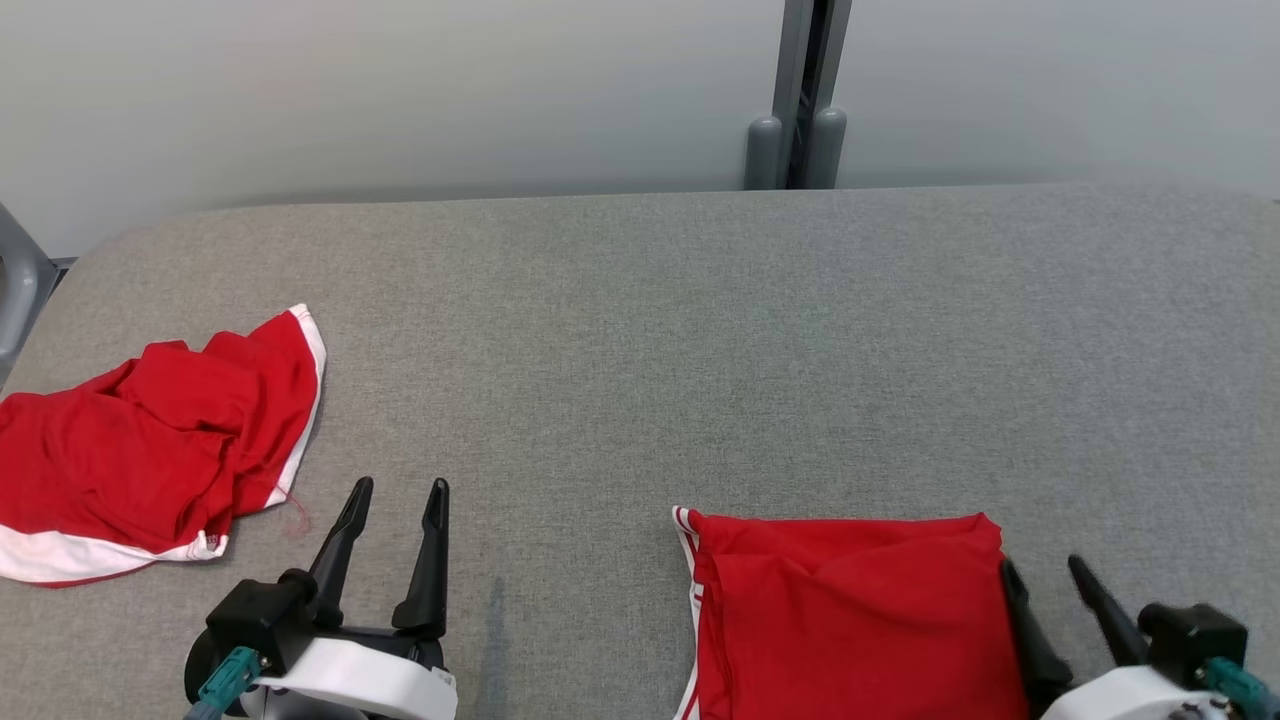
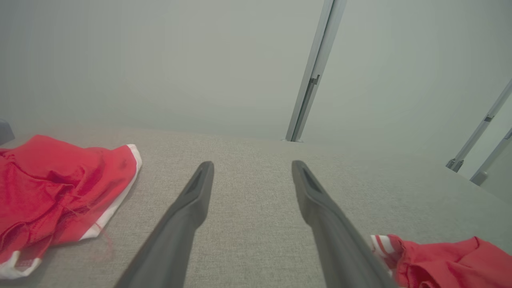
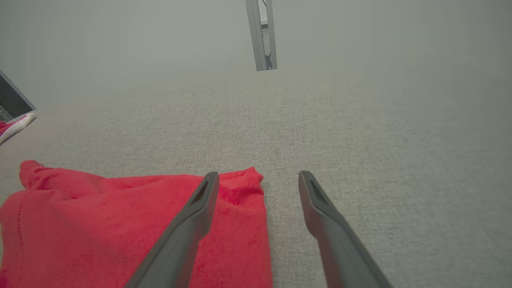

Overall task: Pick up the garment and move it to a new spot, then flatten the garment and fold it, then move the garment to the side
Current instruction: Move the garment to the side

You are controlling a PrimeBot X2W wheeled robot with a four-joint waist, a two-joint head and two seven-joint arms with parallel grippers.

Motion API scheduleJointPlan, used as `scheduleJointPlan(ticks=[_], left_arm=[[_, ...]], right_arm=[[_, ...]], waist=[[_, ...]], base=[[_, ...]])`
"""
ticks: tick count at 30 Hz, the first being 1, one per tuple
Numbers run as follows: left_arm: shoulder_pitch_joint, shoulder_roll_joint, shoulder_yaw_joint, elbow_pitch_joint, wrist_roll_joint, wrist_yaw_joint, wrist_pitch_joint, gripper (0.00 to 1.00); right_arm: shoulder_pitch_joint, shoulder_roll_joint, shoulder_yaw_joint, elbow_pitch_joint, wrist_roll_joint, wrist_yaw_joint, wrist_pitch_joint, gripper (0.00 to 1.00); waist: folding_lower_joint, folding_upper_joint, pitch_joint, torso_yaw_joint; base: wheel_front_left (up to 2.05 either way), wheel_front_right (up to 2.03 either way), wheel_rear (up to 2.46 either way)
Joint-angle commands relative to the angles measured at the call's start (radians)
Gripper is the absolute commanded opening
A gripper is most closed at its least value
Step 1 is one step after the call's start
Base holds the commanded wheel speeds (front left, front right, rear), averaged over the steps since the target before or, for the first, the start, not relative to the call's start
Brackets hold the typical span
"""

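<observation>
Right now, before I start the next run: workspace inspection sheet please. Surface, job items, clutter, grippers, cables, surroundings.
Surface: grey woven fabric tabletop, flat.
Job's things: crumpled red garment with white trim at the left edge; folded red garment with white side stripes at the front right, roughly square.
Clutter: nothing seen.
Grippers: left gripper open, empty, over bare tabletop between the garments; right gripper open, empty, its inner finger over the folded garment's right edge, contact unclear.
Cables: teal connector at the left wrist, another at the right wrist; loose cable: nothing seen.
Surroundings: pale wall; grey metal post behind the tabletop.
</observation>
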Motion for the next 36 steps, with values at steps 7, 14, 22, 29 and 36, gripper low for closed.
scheduleJointPlan(ticks=[7, 14, 22, 29, 36], left_arm=[[-0.022, 0.005, -0.002, 0.006, 0.017, -0.008, -0.004, 1.00], [-0.022, 0.005, -0.010, 0.009, 0.023, -0.013, -0.004, 1.00], [-0.036, 0.005, -0.031, -0.011, 0.005, -0.017, -0.004, 1.00], [-0.075, 0.004, -0.050, -0.047, 0.056, -0.027, -0.004, 1.00], [-0.174, 0.037, -0.097, -0.101, 0.135, -0.037, -0.003, 1.00]], right_arm=[[-0.063, -0.038, 0.131, 0.184, 0.151, 0.000, -0.001, 1.00], [-0.101, -0.065, 0.264, 0.253, 0.241, 0.000, 0.000, 0.03], [-0.175, -0.138, 0.320, 0.223, 0.213, 0.000, -0.001, 0.00], [-0.295, -0.209, 0.376, 0.228, 0.144, 0.000, -0.001, 0.00], [-0.533, -0.298, 0.472, 0.282, 0.095, 0.000, -0.001, 0.00]], waist=[[0.0000, -0.0001, 0.015, 0.006], [0.0000, -0.0001, 0.013, 0.011], [0.0000, -0.0001, 0.027, -0.008], [0.0000, -0.0001, 0.106, -0.063], [0.0000, -0.0001, 0.294, -0.203]], base=[[0.00, 0.00, 0.00], [0.00, 0.00, 0.00], [0.00, 0.00, 0.00], [0.00, 0.00, 0.00], [0.00, 0.00, 0.00]])
